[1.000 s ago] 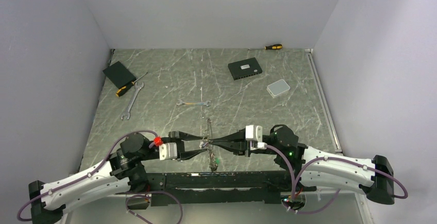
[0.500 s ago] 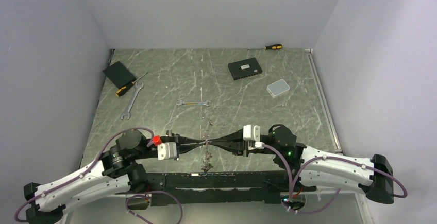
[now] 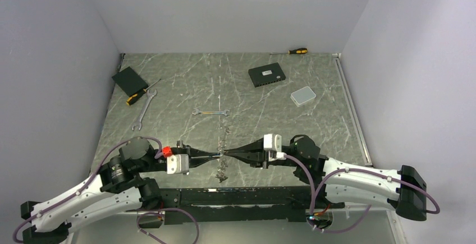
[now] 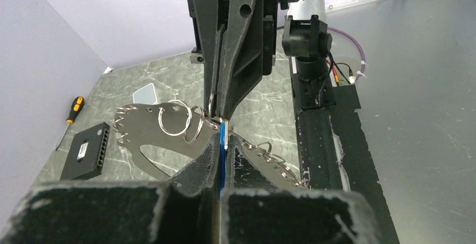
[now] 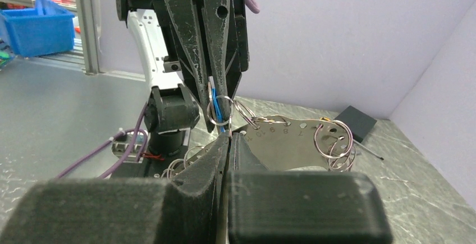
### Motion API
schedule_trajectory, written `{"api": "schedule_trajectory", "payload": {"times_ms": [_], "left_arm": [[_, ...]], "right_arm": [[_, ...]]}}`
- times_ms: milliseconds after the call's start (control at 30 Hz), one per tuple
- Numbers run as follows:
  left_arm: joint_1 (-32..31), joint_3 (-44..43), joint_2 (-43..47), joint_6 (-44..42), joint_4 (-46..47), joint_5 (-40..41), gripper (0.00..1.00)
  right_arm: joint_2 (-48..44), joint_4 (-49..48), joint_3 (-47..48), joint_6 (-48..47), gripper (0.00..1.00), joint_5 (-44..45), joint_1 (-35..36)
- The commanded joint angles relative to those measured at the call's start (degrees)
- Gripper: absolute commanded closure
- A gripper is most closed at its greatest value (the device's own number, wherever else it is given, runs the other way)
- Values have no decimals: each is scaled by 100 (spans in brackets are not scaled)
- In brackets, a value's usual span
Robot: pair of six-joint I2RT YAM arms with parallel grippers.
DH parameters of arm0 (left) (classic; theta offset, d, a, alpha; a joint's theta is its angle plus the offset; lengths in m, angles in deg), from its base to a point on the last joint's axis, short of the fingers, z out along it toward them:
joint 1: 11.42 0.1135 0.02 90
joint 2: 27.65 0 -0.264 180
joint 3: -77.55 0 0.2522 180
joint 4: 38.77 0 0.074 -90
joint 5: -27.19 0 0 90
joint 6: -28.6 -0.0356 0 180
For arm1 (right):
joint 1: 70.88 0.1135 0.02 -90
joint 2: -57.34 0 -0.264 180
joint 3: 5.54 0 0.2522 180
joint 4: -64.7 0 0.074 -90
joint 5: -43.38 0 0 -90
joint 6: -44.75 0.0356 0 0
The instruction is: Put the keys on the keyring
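Silvery steel marks the task's thing: the keyring (image 3: 223, 168), a flat, thin metal piece whose rim carries a chain-like row of small split rings (image 4: 173, 118). It is held above the grey marbled bench (image 3: 269, 120) near its 6 o'clock edge and runs roughly along the 12-to-6 line. The left tool (image 3: 217, 155) reaches in from 9 o'clock and is pressed together on a thin blue plastic tag (image 4: 223, 143). The key that the tag presumably belongs to is hidden between the fingers. The right tool (image 3: 229, 153) enters from 3 o'clock and is likewise closed, pinching the keyring by one small ring at its rim. The step in hand, as judged, is threading the tagged key onto a split ring. The next move calls for a fine, aligned push of the key's hole along the ring's split while the right tool holds the keyring steady. A twist could let the tag slip. Whether any key is already threaded cannot be told.
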State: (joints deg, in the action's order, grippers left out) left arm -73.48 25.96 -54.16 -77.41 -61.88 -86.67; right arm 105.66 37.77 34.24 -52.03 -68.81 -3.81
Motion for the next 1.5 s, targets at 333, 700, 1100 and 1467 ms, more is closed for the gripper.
{"api": "schedule_trajectory", "payload": {"times_ms": [333, 700, 1100, 1467], "left_arm": [[-25, -2, -142, -162, -24, 267, 100], [-25, -490, -523, -447, -193, -21, 100], [-25, -856, -832, -711, -581, -14, 100], [-25, -1617, -958, -1392, -2110, 675, 100]], "right_arm": [[-259, 75, 151, 66, 100, -187, -90], [-235, 584, 51, 217, 100, 328, -141], [194, 954, 356, 65, 100, 297, -141], [154, 1396, 474, -183, 100, 542, -150]]}}
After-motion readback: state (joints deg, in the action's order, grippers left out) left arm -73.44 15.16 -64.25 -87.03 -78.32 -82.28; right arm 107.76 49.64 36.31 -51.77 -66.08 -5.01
